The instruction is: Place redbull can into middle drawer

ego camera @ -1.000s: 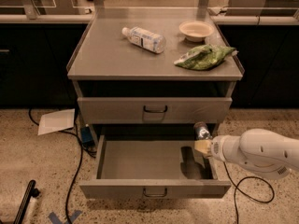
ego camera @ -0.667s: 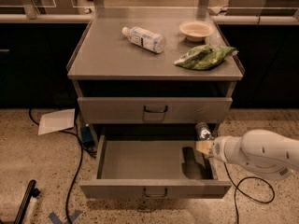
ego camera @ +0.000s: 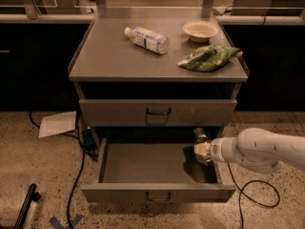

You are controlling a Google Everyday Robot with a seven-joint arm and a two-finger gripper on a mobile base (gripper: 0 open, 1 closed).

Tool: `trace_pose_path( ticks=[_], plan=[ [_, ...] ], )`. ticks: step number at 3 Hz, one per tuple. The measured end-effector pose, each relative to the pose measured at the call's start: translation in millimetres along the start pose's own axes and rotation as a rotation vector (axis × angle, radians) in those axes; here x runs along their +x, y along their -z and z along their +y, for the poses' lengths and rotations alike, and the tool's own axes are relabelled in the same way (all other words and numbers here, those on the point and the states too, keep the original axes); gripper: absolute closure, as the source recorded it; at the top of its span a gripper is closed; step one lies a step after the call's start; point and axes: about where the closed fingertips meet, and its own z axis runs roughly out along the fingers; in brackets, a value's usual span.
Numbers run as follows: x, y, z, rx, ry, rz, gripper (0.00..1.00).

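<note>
Gripper [ego camera: 202, 150] is clamping the redbull can [ego camera: 200, 135] roughly upright, hanging over the right side of the pulled-out middle drawer [ego camera: 143, 163], apparently ready for lowering inside.

Speckled stone floor [ego camera: 43, 171], dim warm light. Grey metal cabinet [ego camera: 114, 61] backs onto dark low cupboards [ego camera: 33, 70] (pale counter edge above them). White sheet of paper [ego camera: 58, 124] and black cables [ego camera: 76, 175] lie to its left. My gripper [ego camera: 204, 149] clasps the redbull can [ego camera: 200, 136] at the cabinet's lower right.
</note>
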Motion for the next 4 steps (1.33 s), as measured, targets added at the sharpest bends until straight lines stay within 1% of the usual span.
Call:
trace_pose_path(
  ticks=[1, 2, 3, 4],
  plan=[
    [8.5, -52.2, -17.5, -0.032, -0.033, 0.072, 1.0],
    [20.7, -91.4, -31.4, -0.059, -0.08, 0.151, 1.0],
    [32.4, -114.2, -41.7, -0.084, -0.119, 0.205, 1.0],
    [33.9, -116.6, -41.5, -0.089, -0.12, 0.21, 0.81]
  ],
)
